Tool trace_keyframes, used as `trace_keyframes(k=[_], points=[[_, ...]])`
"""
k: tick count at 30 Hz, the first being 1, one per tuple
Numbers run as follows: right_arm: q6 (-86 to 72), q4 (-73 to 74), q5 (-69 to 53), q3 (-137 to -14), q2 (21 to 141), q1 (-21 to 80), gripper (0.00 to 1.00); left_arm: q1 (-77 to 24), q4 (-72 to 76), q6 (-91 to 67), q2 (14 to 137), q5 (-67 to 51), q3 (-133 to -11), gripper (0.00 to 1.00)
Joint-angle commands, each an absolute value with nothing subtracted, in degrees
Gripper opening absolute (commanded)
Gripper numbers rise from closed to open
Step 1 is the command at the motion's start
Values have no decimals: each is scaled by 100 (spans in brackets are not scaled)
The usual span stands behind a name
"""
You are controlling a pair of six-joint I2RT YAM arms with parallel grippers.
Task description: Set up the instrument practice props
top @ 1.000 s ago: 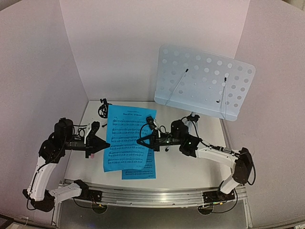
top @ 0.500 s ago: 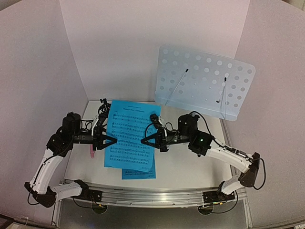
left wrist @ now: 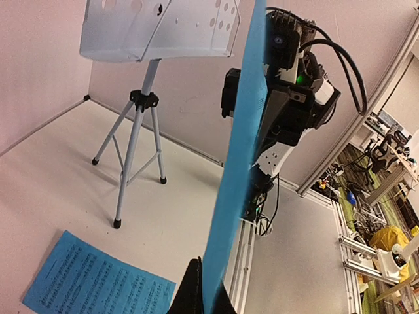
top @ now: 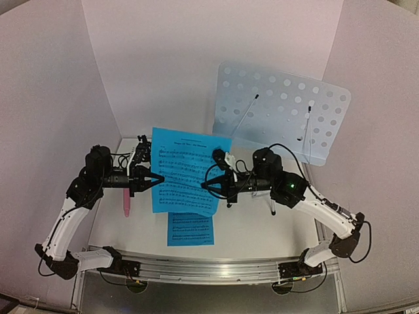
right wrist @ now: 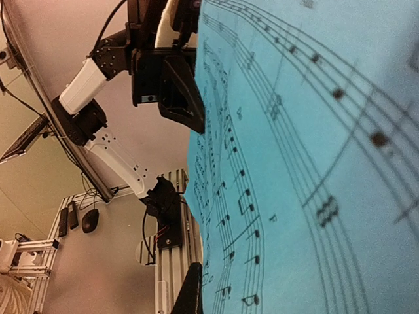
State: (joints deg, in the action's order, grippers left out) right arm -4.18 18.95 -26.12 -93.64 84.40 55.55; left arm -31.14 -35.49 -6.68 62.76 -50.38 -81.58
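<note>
Both arms hold one blue sheet-music page [top: 188, 171] in the air over the middle of the table [top: 249, 230]. The left gripper [top: 159, 178] is pressed together on its 9 o'clock edge, and the right gripper [top: 204, 186] pinches it near the 3 o'clock edge. The second page [top: 190, 229] lies flat toward 6 o'clock. The pale-blue music stand [top: 281, 111] stands at about 1 o'clock, the pink microphone [top: 125, 203] lies at 9 o'clock, and the black tripod mount [top: 141, 148] sits at 11 o'clock.

The paper is thin. If the arms drift apart it may tear, and if they come closer it may buckle and slip out. The left bite seems very shallow, though the wrist view shows little of the fingers. Near the stand, the page could catch on the wire holders, and a push from the right arm might tip the light tripod.
</note>
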Motion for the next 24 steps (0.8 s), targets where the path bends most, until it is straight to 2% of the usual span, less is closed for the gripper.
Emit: trace_keyframes(k=[1,2,5,7,10,15,19,24], points=[[-141,2482,-2113,-9910,8354,5569,0,-3219,-3041,-566,6566,-5026,-8821,0],[-130,2492,-2041,-9971,8353,5569,0,-3246,-3038,-474,6631,-5019,-8912,0],[-184,2509,-1500,-10047,8244,5563,24,-3269,-2917,-396,6788,-4987,-9149,0],[-227,2500,-989,-10069,8121,5564,45,-3270,-2760,-423,6920,-4919,-9366,0],[-489,2502,-152,-10234,7902,5562,58,-3270,-2503,-555,7193,-4810,-9833,0],[-1180,2496,1261,-10404,7639,5563,65,-3265,-2133,-938,7693,-4791,-10684,0],[-1609,2547,2124,-10562,7682,5551,66,-3264,-2482,-870,8251,-4512,-11710,0],[-1726,2637,2926,-11155,8151,5495,58,-3261,-2509,-786,8685,-4004,-12587,0]])
